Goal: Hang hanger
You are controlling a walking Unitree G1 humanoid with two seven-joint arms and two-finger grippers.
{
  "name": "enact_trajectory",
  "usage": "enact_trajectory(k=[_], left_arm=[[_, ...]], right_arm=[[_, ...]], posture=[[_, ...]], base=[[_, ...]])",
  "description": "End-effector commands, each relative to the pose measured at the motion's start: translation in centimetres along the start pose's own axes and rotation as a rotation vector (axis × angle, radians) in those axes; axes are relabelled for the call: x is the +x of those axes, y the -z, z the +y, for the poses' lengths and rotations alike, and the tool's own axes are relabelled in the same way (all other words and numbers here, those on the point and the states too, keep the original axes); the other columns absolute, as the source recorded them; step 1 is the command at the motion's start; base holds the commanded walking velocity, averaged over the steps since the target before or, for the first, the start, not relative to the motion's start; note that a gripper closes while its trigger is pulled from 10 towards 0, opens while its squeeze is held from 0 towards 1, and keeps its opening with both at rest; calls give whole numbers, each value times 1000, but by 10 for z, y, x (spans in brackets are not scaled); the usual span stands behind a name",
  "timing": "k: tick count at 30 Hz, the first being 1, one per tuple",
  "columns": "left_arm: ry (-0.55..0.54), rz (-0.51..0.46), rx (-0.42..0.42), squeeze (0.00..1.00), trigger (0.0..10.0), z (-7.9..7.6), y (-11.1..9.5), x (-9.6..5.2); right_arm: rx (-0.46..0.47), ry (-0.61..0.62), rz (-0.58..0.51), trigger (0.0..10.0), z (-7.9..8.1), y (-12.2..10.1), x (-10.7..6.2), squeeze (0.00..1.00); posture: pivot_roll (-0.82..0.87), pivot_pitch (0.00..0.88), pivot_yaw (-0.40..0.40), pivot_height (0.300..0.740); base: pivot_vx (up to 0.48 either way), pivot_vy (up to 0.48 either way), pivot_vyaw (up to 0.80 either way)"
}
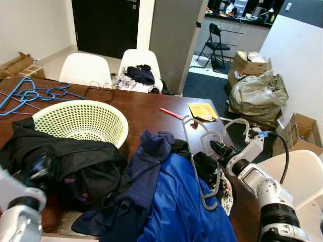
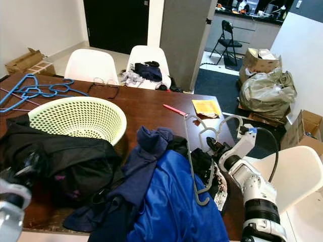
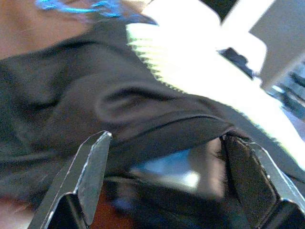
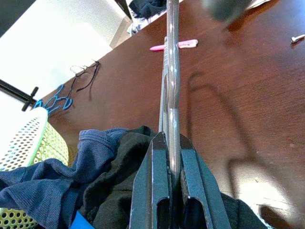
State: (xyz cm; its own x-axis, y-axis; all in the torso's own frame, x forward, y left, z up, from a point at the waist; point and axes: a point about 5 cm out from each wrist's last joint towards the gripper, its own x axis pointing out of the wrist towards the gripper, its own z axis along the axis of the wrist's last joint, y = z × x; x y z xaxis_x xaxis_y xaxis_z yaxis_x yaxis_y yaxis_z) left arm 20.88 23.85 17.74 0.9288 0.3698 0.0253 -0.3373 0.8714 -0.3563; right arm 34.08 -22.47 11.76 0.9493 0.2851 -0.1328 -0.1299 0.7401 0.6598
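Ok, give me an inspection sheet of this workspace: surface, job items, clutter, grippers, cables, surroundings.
Surface: dark wooden table, mostly covered on the near side.
Job's things: grey hanger held upright over the clothes; blue hangers lie at the far left corner.
Clutter: pale green laundry basket, black garment, blue jacket, navy garment, pink pen, yellow packet.
Grippers: right gripper shut on the grey hanger; left gripper open, over the black garment.
Cables: black cable loops off the right wrist.
Surroundings: two white chairs behind the table, one holding clothes; cardboard boxes and a folding chair to the right.
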Motion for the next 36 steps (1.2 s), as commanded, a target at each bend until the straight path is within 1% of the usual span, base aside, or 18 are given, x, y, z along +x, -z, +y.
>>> enact_trajectory(k=[1,11,14,15,16,18,19,20,21,23,24,27,28,29,31,33,34,36], left_arm=[[39,-2,43,0,10000,-6,-1,-1],[98,-2,58,0,10000,-14,-1,0],[234,-27,88,0,10000,-38,-8,5],[234,-27,88,0,10000,-38,-8,5],[297,-37,95,0,10000,-49,-10,6],[297,-37,95,0,10000,-49,-10,6],[348,-39,103,0,10000,-58,-11,7],[348,-39,103,0,10000,-58,-11,7],[389,-30,100,0,10000,-66,-10,7],[389,-30,100,0,10000,-66,-10,7],[420,-3,128,0,10000,-71,-6,6],[420,-3,128,0,10000,-71,-6,6],[426,24,182,0,10000,-71,0,3],[426,24,182,0,10000,-71,0,3],[380,34,247,0,10000,-65,0,-3],[380,34,247,0,10000,-65,0,-3],[319,5,310,0,10000,-60,-5,-6],[319,5,310,0,10000,-60,-5,-6]], right_arm=[[2,21,4,10000,-5,2,-2,0],[-3,21,11,10000,-6,2,-2,0],[-3,21,11,10000,-5,2,-2,0],[-3,21,11,10000,-5,2,-2,0],[-3,21,11,10000,-5,3,-2,0],[-3,21,11,10000,-5,3,-2,0],[-4,21,12,10000,-5,3,-2,0],[-4,21,12,10000,-5,3,-2,0],[-5,22,11,10000,-5,3,-2,0],[-5,22,11,10000,-5,3,-2,0],[-5,23,10,10000,-5,3,-2,0],[-5,23,10,10000,-5,3,-2,0],[-4,25,8,10000,-5,3,-3,0],[-4,25,8,10000,-5,3,-3,0],[-2,25,10,10000,-5,3,-4,0],[-2,25,10,10000,-5,3,-4,0],[-2,24,12,10000,-5,3,-4,0],[-2,24,12,10000,-5,3,-4,0]], posture=[[148,0,-128,740],[150,0,-130,740],[149,0,-130,740],[149,0,-130,740],[146,0,-128,740],[146,0,-128,740],[142,0,-124,740],[142,0,-124,740],[138,0,-119,740],[138,0,-119,740],[134,0,-116,740],[134,0,-116,740],[132,0,-114,740],[132,0,-114,740],[136,0,-117,740],[136,0,-117,740],[142,0,-118,740],[142,0,-118,740]], base=[[0,0,0],[0,0,0],[0,0,0],[0,0,0],[0,0,0],[0,0,0],[0,0,0],[0,0,0],[0,0,0],[0,0,0],[0,0,0],[0,0,0],[0,0,0],[0,0,0],[0,0,0],[0,0,0],[0,0,0],[0,0,0]])
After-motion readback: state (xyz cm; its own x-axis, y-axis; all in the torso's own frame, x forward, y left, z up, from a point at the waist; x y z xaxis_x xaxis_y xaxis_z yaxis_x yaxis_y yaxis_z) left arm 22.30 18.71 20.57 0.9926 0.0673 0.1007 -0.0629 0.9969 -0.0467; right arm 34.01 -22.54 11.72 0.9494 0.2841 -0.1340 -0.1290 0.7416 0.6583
